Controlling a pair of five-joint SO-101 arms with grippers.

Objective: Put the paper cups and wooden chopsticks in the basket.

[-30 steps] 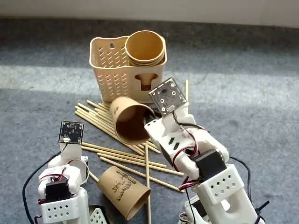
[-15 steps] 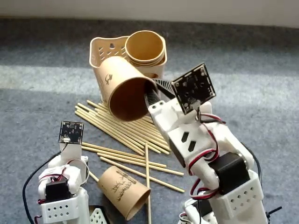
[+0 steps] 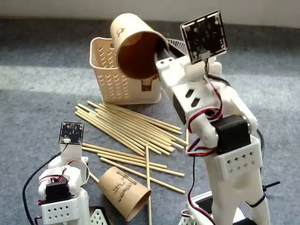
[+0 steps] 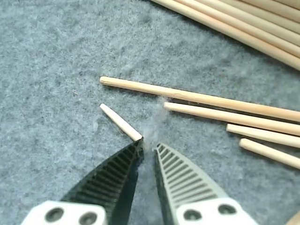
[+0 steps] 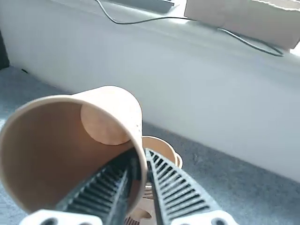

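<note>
- Right gripper (image 5: 143, 157): clamped on the rim of a brown paper cup (image 3: 136, 49), one finger inside the cup and one outside.
- Held cup: raised over the right half of the cream basket (image 3: 105, 70), axis tilted, mouth facing near; the basket lies below the gripper.
- Left gripper (image 4: 147, 146): jaws nearly together, empty, low by the scattered wooden chopsticks (image 3: 131, 126).

Counter (image 3: 42, 108) — surfaced in grey, felt-like cloth with a fuzzy nap. A paler band of light (image 3: 33, 77) crosses it from side to side, and beyond the band the cloth lies in shade. Wall (image 5: 211, 89) — white and plain, rising at the counter's far edge. On a ledge above it, a thin dark cable (image 5: 140, 20) runs towards a brown cardboard box (image 5: 243, 18). A flat grey object (image 5: 140, 3), too cropped to identify, lies near the cable.
</note>
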